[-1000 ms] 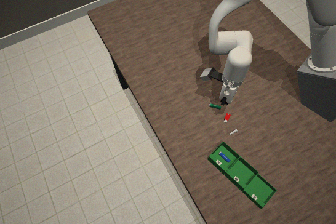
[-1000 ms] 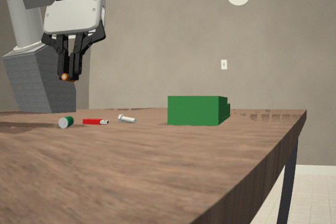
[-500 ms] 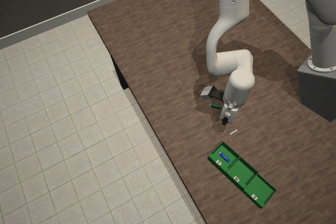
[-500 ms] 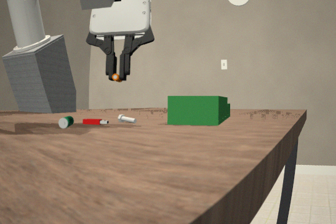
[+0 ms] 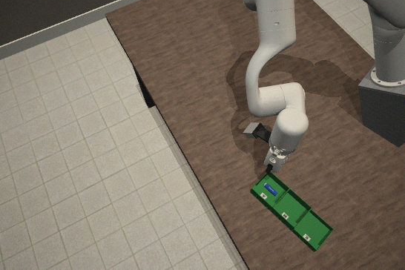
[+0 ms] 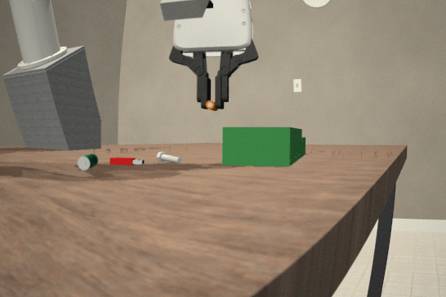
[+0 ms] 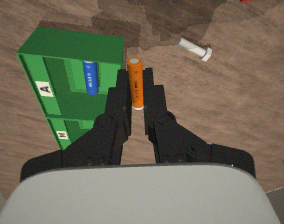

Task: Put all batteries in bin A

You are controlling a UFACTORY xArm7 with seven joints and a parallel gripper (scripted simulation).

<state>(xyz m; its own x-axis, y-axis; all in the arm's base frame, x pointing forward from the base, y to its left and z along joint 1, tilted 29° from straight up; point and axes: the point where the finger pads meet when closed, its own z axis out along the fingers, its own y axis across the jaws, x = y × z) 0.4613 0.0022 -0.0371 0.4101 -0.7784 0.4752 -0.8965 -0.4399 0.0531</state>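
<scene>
While your hand pinches the smooth orange battery (metal-capped), the wrist and top views show bin A holding a blue battery.

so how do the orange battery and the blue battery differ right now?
Place: the orange battery is clamped between the fingers of the gripper, up in the air just beside the green bin; the blue battery lies inside the compartment marked A.
Colour: the orange battery is orange with small dark markings, the blue one blue with a small pale marking.
Support: the orange battery hangs off the table; the blue one rests on the bin floor.
Both are slim cylinders of similar build.
</scene>
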